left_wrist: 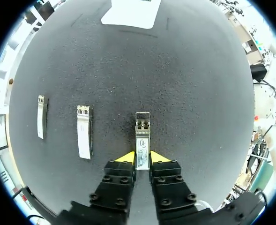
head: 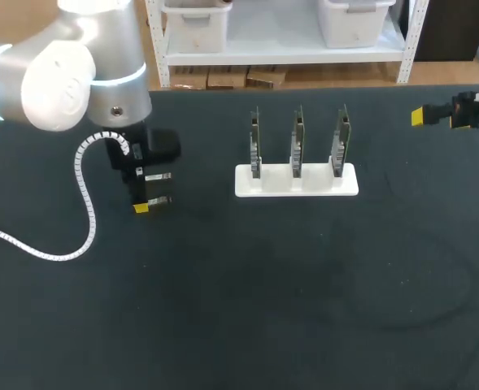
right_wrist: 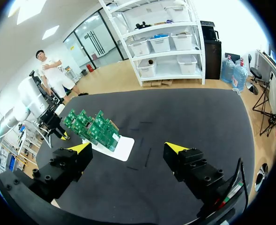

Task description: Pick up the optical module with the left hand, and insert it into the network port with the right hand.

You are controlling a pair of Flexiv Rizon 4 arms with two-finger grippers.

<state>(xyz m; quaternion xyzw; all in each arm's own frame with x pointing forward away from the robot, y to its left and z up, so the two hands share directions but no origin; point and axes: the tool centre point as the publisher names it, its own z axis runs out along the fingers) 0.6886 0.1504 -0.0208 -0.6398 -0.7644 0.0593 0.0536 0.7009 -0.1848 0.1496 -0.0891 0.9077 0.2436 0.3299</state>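
Pickup stage, by the look of it: left pincer (left_wrist: 142, 157) clenched on the optical module (left_wrist: 142, 136), gripping it from both sides, low over the worktop (left_wrist: 175, 84). Lifted clear or not, cannot tell. Two spare modules (left_wrist: 84, 131) flat on the worktop beside it, apart. Right pincer (right_wrist: 128, 147) released, grasping nothing, well away beyond the white holder (head: 296, 180) with its three upright green boards (head: 297, 134). Network port too small to make out. Next, probably: raise the module level, carry it toward the middle, pass it to the right pincer with the plug end left free.
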